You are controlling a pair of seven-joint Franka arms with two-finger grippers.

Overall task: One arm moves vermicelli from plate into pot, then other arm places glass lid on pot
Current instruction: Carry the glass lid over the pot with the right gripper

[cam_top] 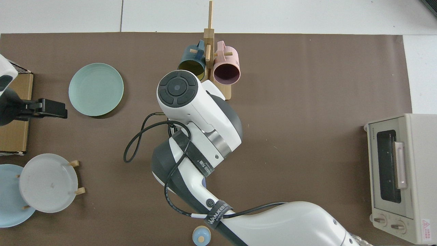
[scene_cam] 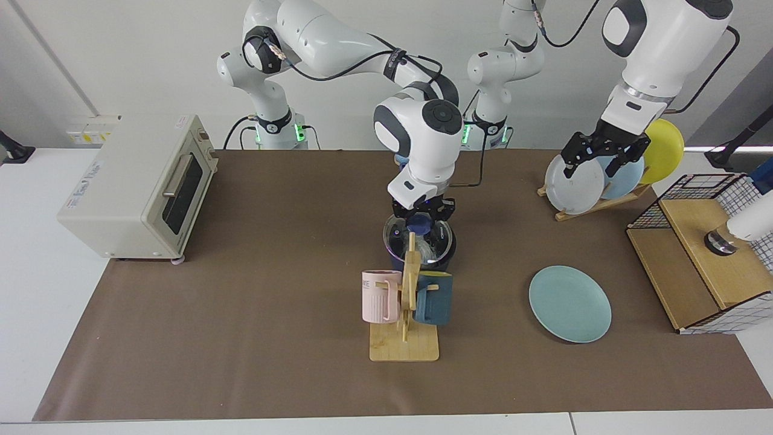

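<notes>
Brown mat (scene_cam: 241, 338) (white wall behind); right gripper (scene_cam: 421, 219) clamps glass lid (scene_cam: 416, 241); left gripper (scene_cam: 598, 160) spread, waiting.

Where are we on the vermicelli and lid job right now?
Done: the teal plate is bare, so the vermicelli is off it. In hand: the right gripper grips the blue knob of the glass lid, which sits at the pot rim. Left: confirm seating, release, retreat. The left gripper waits open above the plate rack.

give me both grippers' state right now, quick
Right gripper: shut on the lid knob, at the pot.
Left gripper: open, holding nothing, in front of the plate rack.
</notes>
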